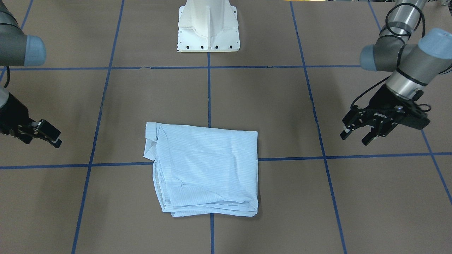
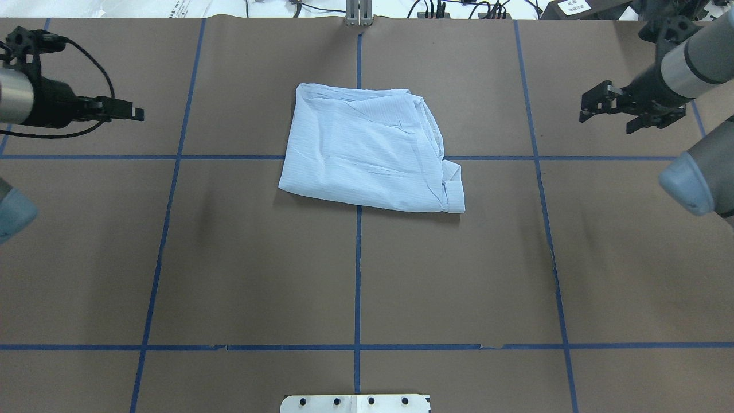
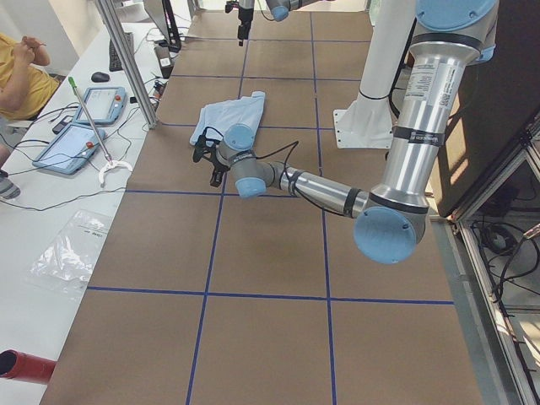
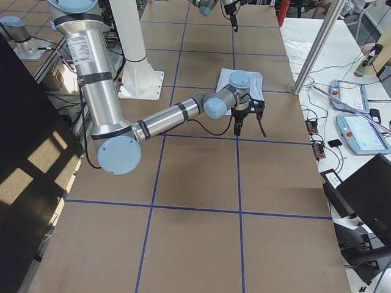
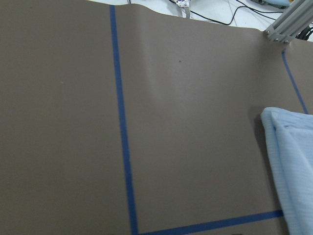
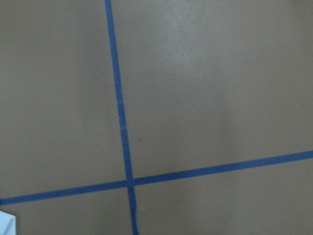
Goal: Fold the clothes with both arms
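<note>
The clothes are one pale-blue striped shirt [image 1: 204, 169], folded into a rough rectangle and lying flat at the table's middle [image 2: 367, 152]. A cuff sticks out at the corner nearest the robot's right. My left gripper [image 1: 355, 138] hangs open and empty well off the shirt's left side; overhead it shows edge-on [image 2: 140, 113]. My right gripper [image 2: 605, 121] is open and empty, far off the shirt's right side [image 1: 56, 139]. Neither touches the cloth. The left wrist view catches the shirt's edge [image 5: 293, 161]. The right wrist view shows only a tiny corner [image 6: 5, 223].
Brown table cover with a blue tape grid [image 2: 358, 258]. The white pedestal base [image 1: 208, 28] stands at the robot's side. A metal post [image 2: 358, 14] and cables sit at the far edge. A seated person [image 3: 21, 80] and tablets [image 3: 80, 139] are beyond that edge.
</note>
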Tool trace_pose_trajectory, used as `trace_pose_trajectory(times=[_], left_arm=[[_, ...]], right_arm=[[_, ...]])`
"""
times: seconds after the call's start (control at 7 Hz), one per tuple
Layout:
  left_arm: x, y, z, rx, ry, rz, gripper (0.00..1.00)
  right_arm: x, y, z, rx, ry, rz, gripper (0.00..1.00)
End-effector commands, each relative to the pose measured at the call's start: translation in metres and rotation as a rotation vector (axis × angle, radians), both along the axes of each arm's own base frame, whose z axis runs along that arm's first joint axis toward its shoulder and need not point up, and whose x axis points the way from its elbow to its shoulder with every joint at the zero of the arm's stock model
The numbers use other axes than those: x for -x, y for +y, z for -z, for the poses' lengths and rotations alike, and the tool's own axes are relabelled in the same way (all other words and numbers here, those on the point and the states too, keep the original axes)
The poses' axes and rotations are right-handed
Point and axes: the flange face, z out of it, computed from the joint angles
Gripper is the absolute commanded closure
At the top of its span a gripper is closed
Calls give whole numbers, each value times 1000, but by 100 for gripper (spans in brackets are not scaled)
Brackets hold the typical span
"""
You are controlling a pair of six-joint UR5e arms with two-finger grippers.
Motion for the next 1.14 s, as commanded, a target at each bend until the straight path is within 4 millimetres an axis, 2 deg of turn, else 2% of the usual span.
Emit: trace_pose_trajectory(times=[0.0,0.14,0.29,0.43,0.57,0.71,1.0], left_arm=[[94,35,-60,-94,-140,-59,16],[135,31,-73,-124,-238,-74,1],[175,27,-66,-127,-344,-103,1],[207,28,-62,-114,-432,-159,1],[236,32,-67,-93,-463,-161,1],[241,40,-75,-81,-439,-172,1],[237,51,-91,-48,-371,-212,1]], right_arm=[[-65,32,-30,-67,102,127,0],[-96,32,-44,-88,137,165,0],[-119,33,-51,-99,139,192,0],[-139,45,-67,-92,96,218,0],[-162,56,-78,-83,59,209,0],[-168,72,-87,-65,48,210,0],[-171,88,-85,-71,40,220,0]])
